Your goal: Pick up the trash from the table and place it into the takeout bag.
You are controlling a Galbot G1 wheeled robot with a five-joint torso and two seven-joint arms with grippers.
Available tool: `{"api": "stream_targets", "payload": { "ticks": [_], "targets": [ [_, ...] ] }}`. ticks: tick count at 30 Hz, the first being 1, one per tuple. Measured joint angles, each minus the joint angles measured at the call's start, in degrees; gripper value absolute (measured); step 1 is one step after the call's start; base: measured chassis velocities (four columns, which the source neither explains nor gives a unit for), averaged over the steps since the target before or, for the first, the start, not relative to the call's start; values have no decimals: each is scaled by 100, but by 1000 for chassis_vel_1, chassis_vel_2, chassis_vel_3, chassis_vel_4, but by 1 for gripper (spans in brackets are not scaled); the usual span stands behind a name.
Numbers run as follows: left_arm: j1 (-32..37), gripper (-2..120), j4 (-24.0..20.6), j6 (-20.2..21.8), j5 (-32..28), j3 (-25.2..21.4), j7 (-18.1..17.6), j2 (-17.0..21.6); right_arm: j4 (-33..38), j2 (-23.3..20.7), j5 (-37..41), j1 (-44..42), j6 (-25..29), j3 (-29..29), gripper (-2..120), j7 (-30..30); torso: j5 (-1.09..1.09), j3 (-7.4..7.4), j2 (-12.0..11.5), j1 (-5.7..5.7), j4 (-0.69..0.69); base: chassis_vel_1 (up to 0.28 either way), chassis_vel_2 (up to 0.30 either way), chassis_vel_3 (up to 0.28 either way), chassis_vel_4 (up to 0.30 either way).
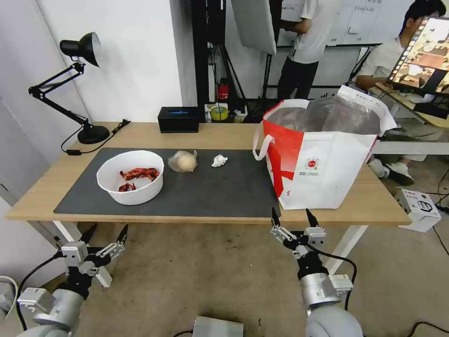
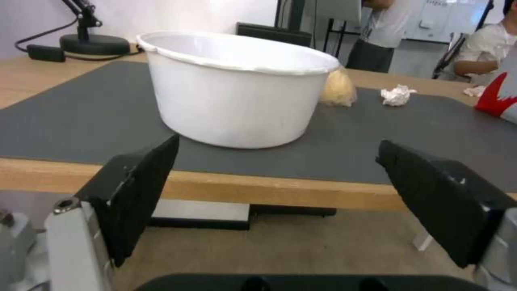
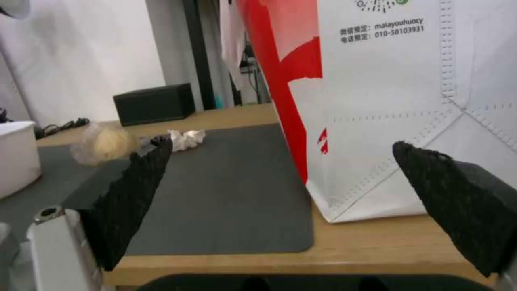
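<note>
Evidently nothing looks bagged: bowl (image 1: 130,177), wrapped lump (image 1: 182,161) and tissue (image 1: 219,160) lie left of the bag (image 1: 322,154), while the left gripper (image 1: 105,236) and right gripper (image 1: 293,220) are held level with fingers wide, empty, in front of the table (image 1: 210,135) edge and higher than the table top.

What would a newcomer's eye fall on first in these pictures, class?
The big white-and-red takeout bag standing open on the table's right end draws the eye first. Next comes the white bowl with red shells on the dark mat, with a bagged pale lump and a crumpled tissue lined up to its right. At the table's near edge, above table-top height, the left gripper and right gripper point forward, open.
</note>
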Motion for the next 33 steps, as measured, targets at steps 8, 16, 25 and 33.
{"api": "stream_targets", "payload": {
  "ticks": [8,16,25,33],
  "targets": [
    [34,100,-35,0,1,-30,6,-4,7,-2,-28,29,-19,0,100,0,1,0,0,1,0,0,0,0,0],
    [64,100,-50,0,3,-56,20,-15,26,20,-3,30,-36,-66,100,14,0,0,0,0,0,0,0,0,0],
    [109,100,-71,-27,2,-122,50,-49,77,-57,179,258,-147,-281,100,22,0,0,0,0,0,0,0,0,0],
    [176,100,-113,-57,-3,-154,93,-71,-29,-214,407,802,-272,-565,100,28,0,0,0,0,0,0,0,0,0]
  ]
}}
